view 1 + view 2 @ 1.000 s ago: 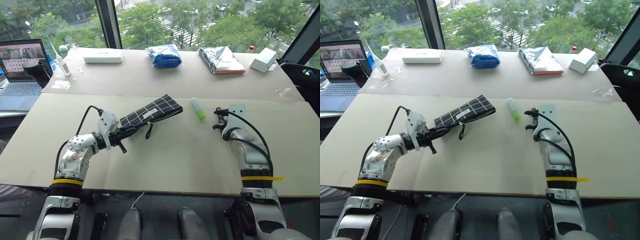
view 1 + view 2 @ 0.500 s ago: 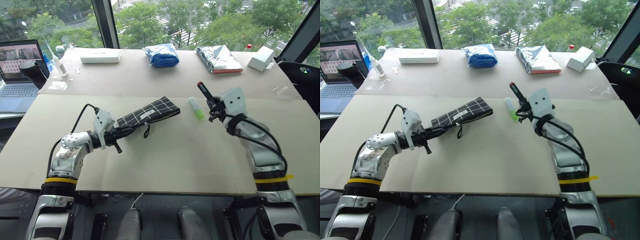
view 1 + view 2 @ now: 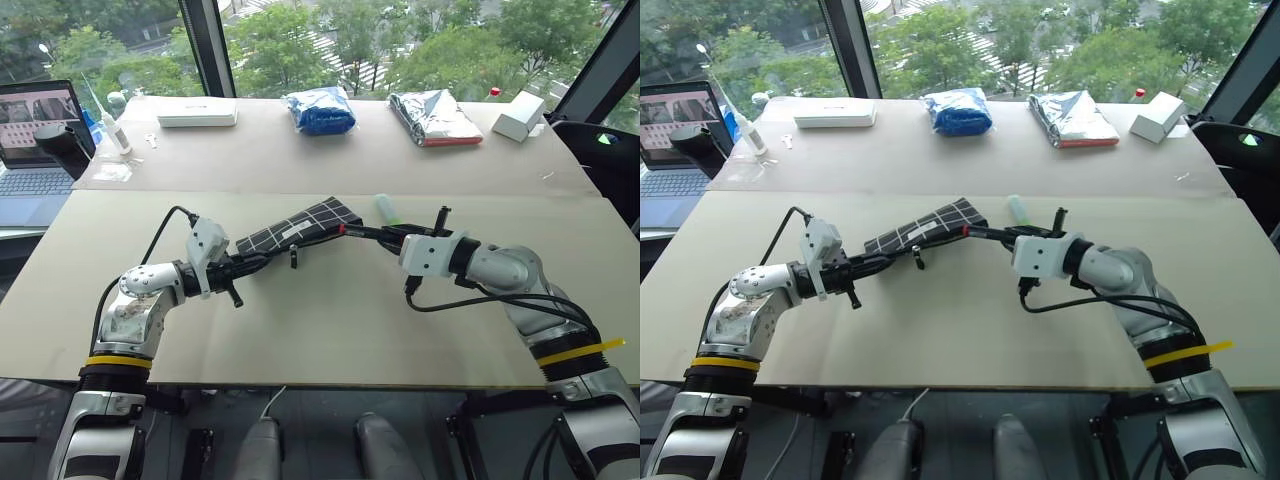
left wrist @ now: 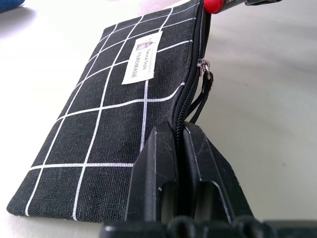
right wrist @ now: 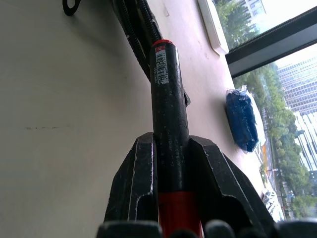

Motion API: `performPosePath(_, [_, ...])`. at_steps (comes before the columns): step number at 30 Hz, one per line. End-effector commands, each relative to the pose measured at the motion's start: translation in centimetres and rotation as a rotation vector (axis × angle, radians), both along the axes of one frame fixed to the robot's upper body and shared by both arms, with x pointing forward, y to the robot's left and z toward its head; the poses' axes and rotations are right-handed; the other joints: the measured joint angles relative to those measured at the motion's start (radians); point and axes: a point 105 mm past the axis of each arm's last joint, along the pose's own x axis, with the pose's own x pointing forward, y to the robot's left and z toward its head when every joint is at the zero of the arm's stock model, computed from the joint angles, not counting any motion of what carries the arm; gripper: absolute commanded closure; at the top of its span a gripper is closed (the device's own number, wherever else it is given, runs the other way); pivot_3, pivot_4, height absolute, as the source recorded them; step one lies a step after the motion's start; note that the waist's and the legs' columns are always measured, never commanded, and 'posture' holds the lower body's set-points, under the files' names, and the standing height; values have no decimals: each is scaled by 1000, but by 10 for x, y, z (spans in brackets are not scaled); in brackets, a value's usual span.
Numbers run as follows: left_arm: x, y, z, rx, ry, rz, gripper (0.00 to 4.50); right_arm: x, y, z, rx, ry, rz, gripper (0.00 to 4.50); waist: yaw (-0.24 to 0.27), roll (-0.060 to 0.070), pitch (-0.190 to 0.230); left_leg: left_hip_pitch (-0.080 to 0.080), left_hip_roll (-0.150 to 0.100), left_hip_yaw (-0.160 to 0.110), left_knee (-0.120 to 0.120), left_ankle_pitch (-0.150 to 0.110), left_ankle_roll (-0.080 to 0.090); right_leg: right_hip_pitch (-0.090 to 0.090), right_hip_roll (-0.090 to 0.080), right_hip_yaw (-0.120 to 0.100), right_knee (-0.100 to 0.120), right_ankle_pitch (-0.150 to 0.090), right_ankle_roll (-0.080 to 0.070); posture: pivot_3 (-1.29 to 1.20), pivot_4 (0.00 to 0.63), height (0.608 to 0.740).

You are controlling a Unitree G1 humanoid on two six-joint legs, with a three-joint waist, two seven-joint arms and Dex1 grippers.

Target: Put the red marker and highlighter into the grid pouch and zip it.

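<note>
We pinch the black white-gridded fabric pouch [image 3: 300, 228] in our left gripper [image 4: 179, 144], steadying its mouth; our right gripper [image 3: 392, 239] clamps the slim black red-tipped marker [image 3: 362, 232], tip at that mouth.

Laptop [image 3: 38, 130], blue bag [image 3: 319, 110], foil packet [image 3: 434, 117] on table [image 3: 330, 320].

We count one grid pouch [image 3: 300, 228], one red marker [image 3: 365, 233], one highlighter [image 3: 386, 208], two grippers, left [image 3: 243, 268] and right [image 3: 385, 238], one laptop [image 3: 38, 135], one blue bag [image 3: 318, 110], one silver bag [image 3: 434, 117], two white boxes [image 3: 197, 111] [image 3: 517, 116].
</note>
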Motion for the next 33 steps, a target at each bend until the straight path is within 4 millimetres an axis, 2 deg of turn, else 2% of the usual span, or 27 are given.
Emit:
performPosePath(1, [-2, -2, 13, -13, -44, -17, 4500, 0, 9, 13, -17, -72, 38, 3900, 1, 0, 0, 0, 0, 0, 0, 0, 0, 0, 0, 0, 0, 0, 0, 0, 150, 740])
performPosePath(8, [-1, -5, 13, -18, -42, -24, 4500, 4, 15, 8, -76, -99, 57, 3900, 3, 0, 0, 0, 0, 0, 0, 0, 0, 0, 0, 0, 0, 0, 0, 0, 150, 740])
performPosePath(12, [0, -6, 13, -21, -41, -28, 4500, 10, 25, 9, -96, -124, 72, 3900, 2, 0, 0, 0, 0, 0, 0, 0, 0, 0, 0, 0, 0, 0, 0, 0, 150, 740])
performPosePath(15, [0, -7, 13, -23, -40, -33, 4500, 13, 39, 12, -102, -146, 107, 3900, -1, 0, 0, 0, 0, 0, 0, 0, 0, 0, 0, 0, 1, 0, 0, 0, 150, 740])
performPosePath(20, [1, -9, 13, -24, -39, -40, 4500, 7, 84, 7, -115, -162, 243, 3900, -6, 0, 0, 1, 0, 0, 0, 0, 0, 0, 0, 0, 1, 0, -1, 0, 150, 740])
performPosePath(25, [1, -10, 13, -27, -41, -43, 4500, 1, 118, 1, -111, -169, 336, 3900, -2, 0, 0, 0, 0, 0, 0, 0, 0, 0, 0, 0, 1, 0, -1, 0, 150, 740])
performPosePath(29, [1, -9, 14, -31, -41, -41, 4500, 2, 129, -1, -119, -179, 366, 3900, -3, 0, 0, 1, 0, -1, 0, 0, 0, 0, 0, 0, 2, 0, -1, 0, 150, 740])
performPosePath(33, [0, -6, 13, -31, -37, -39, 4500, 3, 131, -10, -168, -182, 393, 3900, -4, 0, 0, 1, 0, -1, 0, 0, 0, -1, 0, 0, 5, 0, -1, 0, 150, 740])
